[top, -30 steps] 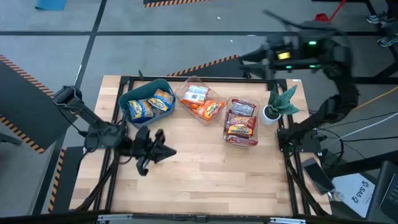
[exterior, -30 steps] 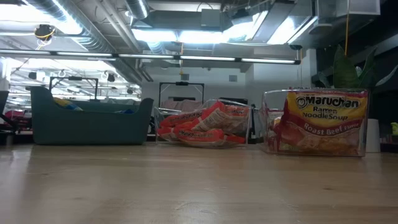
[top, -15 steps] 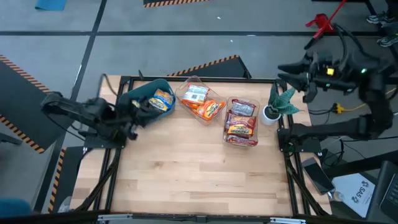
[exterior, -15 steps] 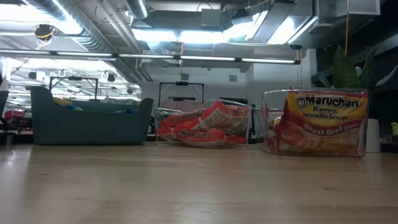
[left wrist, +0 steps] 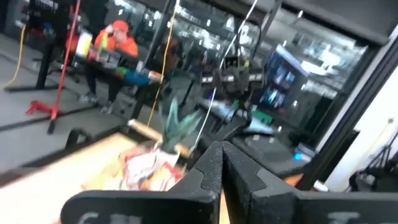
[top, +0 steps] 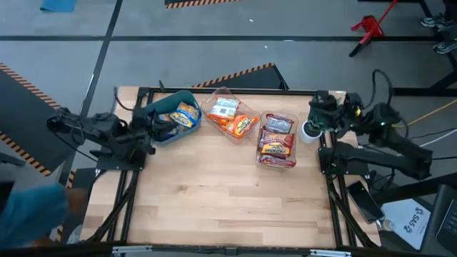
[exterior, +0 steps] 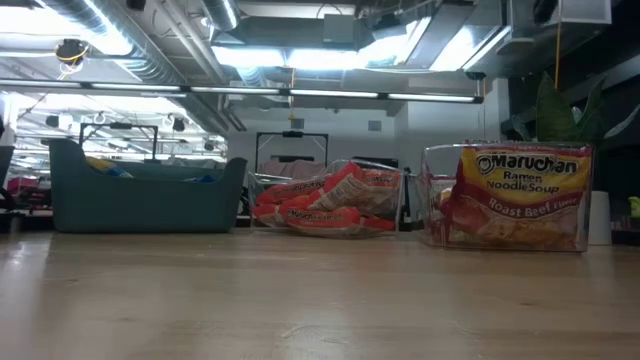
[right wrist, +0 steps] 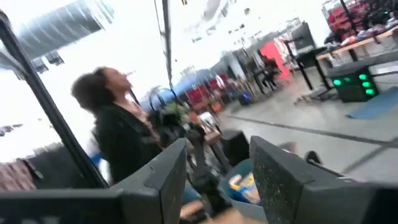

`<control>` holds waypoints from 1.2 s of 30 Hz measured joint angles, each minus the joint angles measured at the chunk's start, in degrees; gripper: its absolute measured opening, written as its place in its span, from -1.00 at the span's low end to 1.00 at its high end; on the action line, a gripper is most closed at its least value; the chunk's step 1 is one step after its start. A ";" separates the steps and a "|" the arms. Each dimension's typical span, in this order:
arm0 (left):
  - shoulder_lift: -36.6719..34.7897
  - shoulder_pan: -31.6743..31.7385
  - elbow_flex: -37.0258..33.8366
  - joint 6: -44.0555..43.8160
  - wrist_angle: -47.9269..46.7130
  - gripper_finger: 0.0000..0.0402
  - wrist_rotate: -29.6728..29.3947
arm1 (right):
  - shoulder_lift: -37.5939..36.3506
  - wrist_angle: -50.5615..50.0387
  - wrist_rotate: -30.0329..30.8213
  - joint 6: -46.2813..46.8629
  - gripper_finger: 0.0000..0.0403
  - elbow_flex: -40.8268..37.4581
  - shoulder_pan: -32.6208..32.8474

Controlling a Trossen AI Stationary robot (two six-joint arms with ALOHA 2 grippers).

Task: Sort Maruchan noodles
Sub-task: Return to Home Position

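Maruchan noodles [top: 275,146], crinkly plastic packets, sit sorted in teal plastic bin [exterior: 140,205] and clear plastic containers [exterior: 430,190]. Arms now back at the table [top: 214,193] edges, left end effector [left wrist: 221,149] closed, right end effector [right wrist: 217,146] open. Looks done.

Grey concrete floor [top: 64,43], orange-black hazard tape [top: 239,73]; pale wooden table [top: 214,203], ceiling ducts [exterior: 150,35], bright strip lights [exterior: 300,57], red stand [top: 365,26]

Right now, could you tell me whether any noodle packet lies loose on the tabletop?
No, the high view shows the noodle packets only inside the teal bin and the two clear containers.
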 joint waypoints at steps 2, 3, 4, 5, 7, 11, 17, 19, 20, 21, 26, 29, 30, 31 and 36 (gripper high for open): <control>-0.70 -0.01 -2.20 -1.60 -0.14 -1.00 -0.46 | -2.80 4.60 -0.01 2.14 -0.20 -5.16 0.00; -1.37 0.00 -3.67 -2.76 0.27 -1.00 -0.85 | -3.94 6.93 -0.02 3.06 -0.20 -7.25 0.00; -2.18 0.00 -5.36 -3.93 1.36 -1.00 -1.16 | -4.85 8.70 0.05 4.11 -0.20 -8.93 0.00; -3.18 0.00 -7.08 -4.96 3.17 -1.00 -1.23 | -5.76 9.60 0.34 4.49 -0.20 -10.52 0.01; -5.77 0.00 -11.43 -6.22 6.89 -1.00 -0.20 | -7.24 10.17 0.77 4.48 -0.20 -12.59 0.00; -11.11 0.00 -21.15 -8.03 14.75 -1.00 1.92 | -9.62 9.65 1.96 4.15 -0.20 -14.57 0.00; -20.62 0.00 -31.80 -13.95 16.39 -1.00 0.19 | -10.74 1.54 4.91 2.57 -0.20 -14.90 0.00; -24.10 0.00 -34.30 -14.18 17.52 -1.00 0.14 | -11.06 -2.44 7.37 2.28 -0.20 -14.90 0.00; -25.73 0.00 -35.29 -14.14 18.53 -1.00 0.15 | -11.13 -4.14 7.97 1.55 -0.20 -14.90 0.00; -27.48 0.00 -36.31 -13.88 19.35 -1.00 0.16 | -11.13 -5.08 7.87 0.79 -0.20 -14.90 0.00; -30.74 0.14 -38.24 -11.06 20.00 -1.00 0.10 | -11.31 -8.50 1.74 -5.19 -0.20 -14.88 0.01; -30.77 0.48 -38.06 -10.62 19.86 -1.00 0.05 | -12.21 -9.06 1.45 -6.78 -0.20 -16.10 0.00; -30.77 0.63 -38.29 -10.62 19.46 -1.00 -0.03 | -12.85 -9.18 1.37 -6.85 -0.20 -17.16 0.00; -30.74 0.87 -38.29 -10.59 19.19 -1.00 0.17 | -13.44 -9.16 1.37 -6.93 -0.20 -18.32 0.00; -30.75 0.98 -38.27 -11.03 19.27 -1.00 1.94 | -18.13 -6.83 1.18 -4.52 -0.20 -25.32 0.02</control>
